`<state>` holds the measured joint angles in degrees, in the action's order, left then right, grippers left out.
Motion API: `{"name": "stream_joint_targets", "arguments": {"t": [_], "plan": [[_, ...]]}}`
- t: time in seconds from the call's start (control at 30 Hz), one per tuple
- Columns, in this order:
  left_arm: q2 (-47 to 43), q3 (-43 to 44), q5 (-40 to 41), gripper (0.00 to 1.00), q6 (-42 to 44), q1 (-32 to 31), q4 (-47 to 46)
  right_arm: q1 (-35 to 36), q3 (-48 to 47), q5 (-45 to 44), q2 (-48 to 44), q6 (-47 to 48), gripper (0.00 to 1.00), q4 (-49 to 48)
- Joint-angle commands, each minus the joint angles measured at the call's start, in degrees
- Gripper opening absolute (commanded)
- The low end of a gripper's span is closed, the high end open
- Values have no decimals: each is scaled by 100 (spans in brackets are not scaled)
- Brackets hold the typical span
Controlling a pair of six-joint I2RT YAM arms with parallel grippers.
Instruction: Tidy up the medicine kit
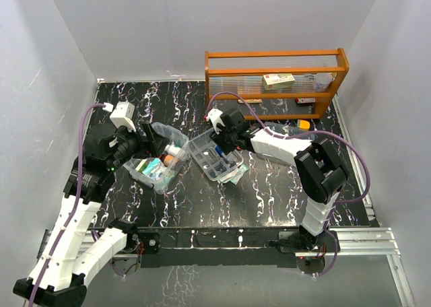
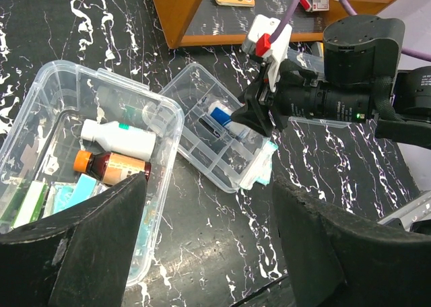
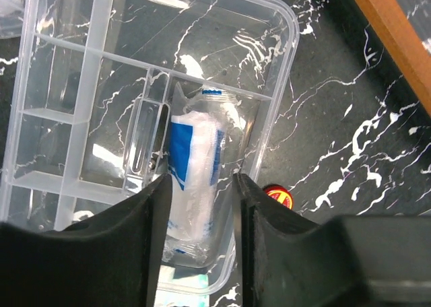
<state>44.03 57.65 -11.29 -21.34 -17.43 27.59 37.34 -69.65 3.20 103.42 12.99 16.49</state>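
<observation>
Since the blue-and-white packet [image 3: 195, 152], lying in the divided insert tray [image 3: 286, 31] between the fingers of the right gripper [image 3: 201, 182] (whether pinched, I cannot tell), looks light, soft and slippery, pinch its midsection gently, while the left gripper [image 2: 209, 186] hangs spread and empty over the clear box [image 2: 40, 78].

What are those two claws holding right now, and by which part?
The left gripper is open and empty. The right gripper straddles the long sides of a packet in the tray; whether it grips cannot be told.

Black, white-veined surface [image 1: 283, 192]; clear plastic divided tray [image 3: 286, 31] holds a blue-and-white soft packet [image 3: 195, 155]; orange-capped brown bottle [image 2: 116, 165]; white plastic bottle [image 2: 124, 140], cap perhaps green; orange wooden rack [image 1: 269, 54].
</observation>
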Motion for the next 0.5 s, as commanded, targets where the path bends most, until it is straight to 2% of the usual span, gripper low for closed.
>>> {"name": "stream_joint_targets", "arguments": {"t": [0.0,0.17,0.33,0.47], "plan": [[-92,124,39,74,86,-6,85,-21,-251,-213,-144,-415,32,-154],[-129,110,24,74,61,-6,101,-25,-230,-159,81,-728,17,-151],[-141,124,13,74,56,-11,137,-25,-162,48,280,-839,10,-192],[-141,117,4,74,51,-8,156,-22,-121,105,447,-936,8,-168]]}}
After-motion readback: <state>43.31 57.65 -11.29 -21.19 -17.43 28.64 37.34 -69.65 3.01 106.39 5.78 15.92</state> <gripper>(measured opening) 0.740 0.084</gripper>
